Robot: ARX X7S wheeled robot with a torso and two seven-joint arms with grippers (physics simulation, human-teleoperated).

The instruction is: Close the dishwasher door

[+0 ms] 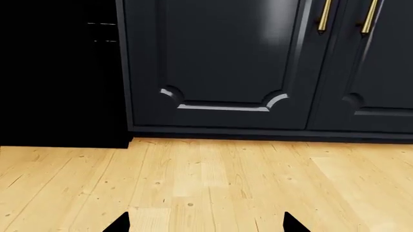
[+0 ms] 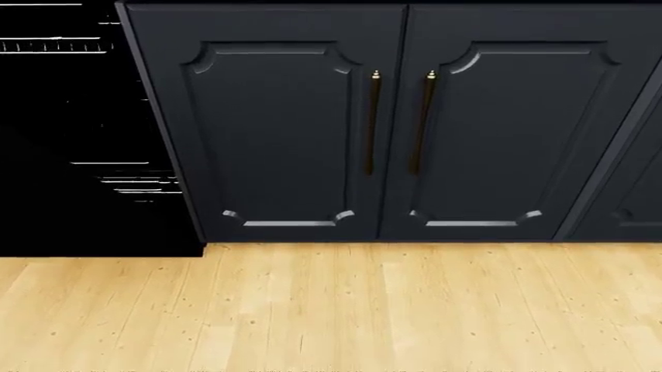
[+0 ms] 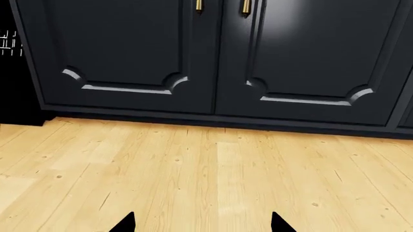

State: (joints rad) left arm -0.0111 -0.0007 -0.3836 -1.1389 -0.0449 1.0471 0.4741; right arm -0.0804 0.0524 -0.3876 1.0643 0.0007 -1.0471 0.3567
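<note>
The dishwasher (image 2: 73, 209) is a flat black mass at the left of the head view, with thin white rack lines across it. I cannot make out the dishwasher door's outline or how far it stands open within that black. The same black area (image 1: 58, 87) fills one side of the left wrist view, and a sliver (image 3: 11, 72) shows in the right wrist view. My left gripper (image 1: 206, 227) is open over the wooden floor, only its two dark fingertips (image 1: 119, 224) showing. My right gripper (image 3: 201, 227) is open too, over bare floor. Neither gripper shows in the head view.
Dark blue-grey raised-panel cabinet doors (image 2: 274, 124) with brass bar handles (image 2: 374, 124) stand right of the dishwasher, shut. A further cabinet (image 2: 636, 170) angles off at the far right. Light wooden floor (image 2: 362, 310) runs along the cabinet base.
</note>
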